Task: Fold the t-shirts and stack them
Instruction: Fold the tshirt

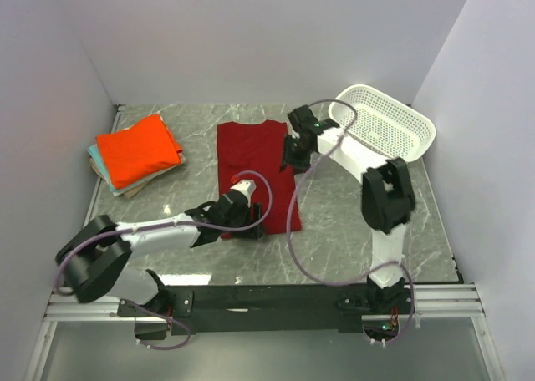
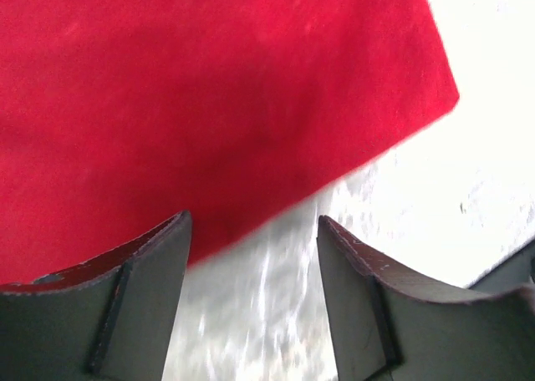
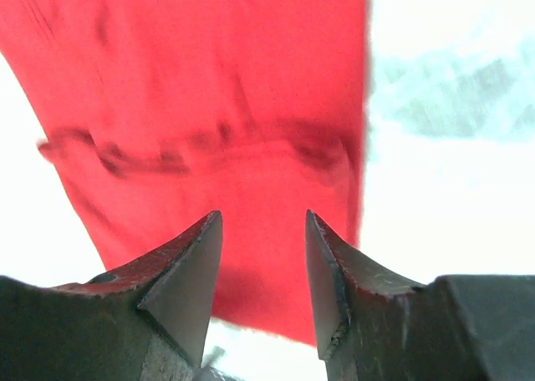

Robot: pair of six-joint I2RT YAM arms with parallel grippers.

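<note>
Two arms at work on one shirt: we see the left arm (image 1: 159,226) stretched low and long from its base across the marble table (image 1: 351,222). It brings the left gripper (image 1: 253,220) to the near edge of the dark crimson t-shirt (image 1: 251,155), which lies flat as a long rectangle in the middle of the table. The right arm (image 1: 386,199) rises from its base, bends at the elbow and reaches back and leftward, setting the right gripper (image 1: 292,153) over the shirt's right edge.

From the left wrist we see the fingers standing well apart with nothing between them, the red hem and bare marble below. From the right wrist the gap is narrower, also unfilled, with wrinkled red cloth beneath.

At the far left, well apart from the crimson shirt, a bright orange t-shirt (image 1: 138,149) tops a folded stack with a teal shirt (image 1: 92,155) and a tan shirt (image 1: 125,189) under it. A white perforated basket (image 1: 393,126) sits at the far right, behind the right arm. A cable (image 1: 292,231) from that arm loops beside the shirt's near right corner.
</note>
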